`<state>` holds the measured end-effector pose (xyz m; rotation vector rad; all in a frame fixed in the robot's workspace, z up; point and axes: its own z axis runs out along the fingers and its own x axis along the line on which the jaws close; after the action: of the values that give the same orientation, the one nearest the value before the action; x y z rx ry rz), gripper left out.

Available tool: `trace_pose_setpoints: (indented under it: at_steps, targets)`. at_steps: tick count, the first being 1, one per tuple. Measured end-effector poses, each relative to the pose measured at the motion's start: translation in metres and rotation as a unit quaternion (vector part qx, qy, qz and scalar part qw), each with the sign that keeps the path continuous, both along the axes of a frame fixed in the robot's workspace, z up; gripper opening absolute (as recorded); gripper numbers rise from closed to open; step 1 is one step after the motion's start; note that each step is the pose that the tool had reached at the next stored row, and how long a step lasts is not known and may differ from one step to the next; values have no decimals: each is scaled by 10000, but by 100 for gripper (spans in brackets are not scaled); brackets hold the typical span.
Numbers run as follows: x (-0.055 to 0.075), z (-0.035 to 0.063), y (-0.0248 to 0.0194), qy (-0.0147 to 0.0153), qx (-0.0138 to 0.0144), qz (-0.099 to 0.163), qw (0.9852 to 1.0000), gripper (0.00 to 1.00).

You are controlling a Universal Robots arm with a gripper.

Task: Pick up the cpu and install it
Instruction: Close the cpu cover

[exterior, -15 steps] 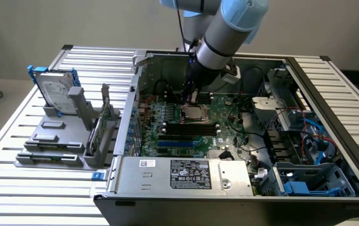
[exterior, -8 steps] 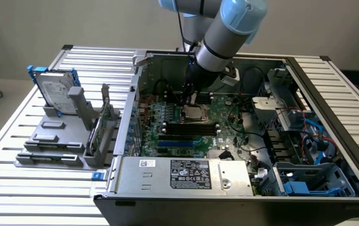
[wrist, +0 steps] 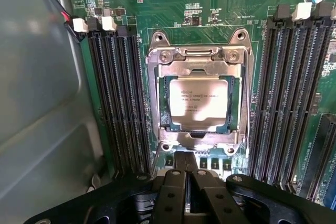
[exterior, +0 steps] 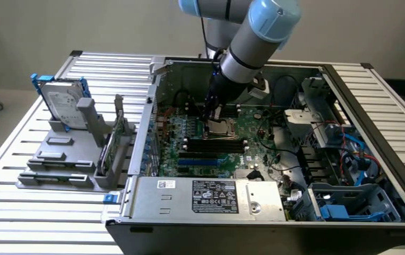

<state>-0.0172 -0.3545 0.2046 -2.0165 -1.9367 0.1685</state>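
The cpu (wrist: 198, 103), a small square chip with a silver-grey printed top, lies flat inside the metal socket frame (wrist: 242, 98) on the green motherboard (wrist: 210, 3). My gripper (wrist: 186, 171) hangs just above the board beside the socket's edge. Its two black fingers are pressed together and shut, with nothing between them. In the exterior view the gripper (exterior: 213, 114) reaches down into the open computer case (exterior: 145, 117), directly over the socket holding the cpu (exterior: 225, 127).
Black memory slots (wrist: 113, 98) (wrist: 294, 93) flank the socket on both sides. A grey case wall (wrist: 42, 103) stands close by. A power supply (exterior: 209, 197) sits at the case front. A silver hard drive (exterior: 64, 103) stands in a grey fixture at the exterior view's left.
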Motion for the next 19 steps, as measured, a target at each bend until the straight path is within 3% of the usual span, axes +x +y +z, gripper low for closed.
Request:
trace_pose_setpoints:
  at_steps: [14, 17, 19]
  targets:
    - [19, -4, -9, 2, -6, -11, 10000, 11]
    - [34, -4, -11, 10, -10, -22, 10000, 11]
    - [34, -4, -11, 33, -14, -31, 10000, 11]
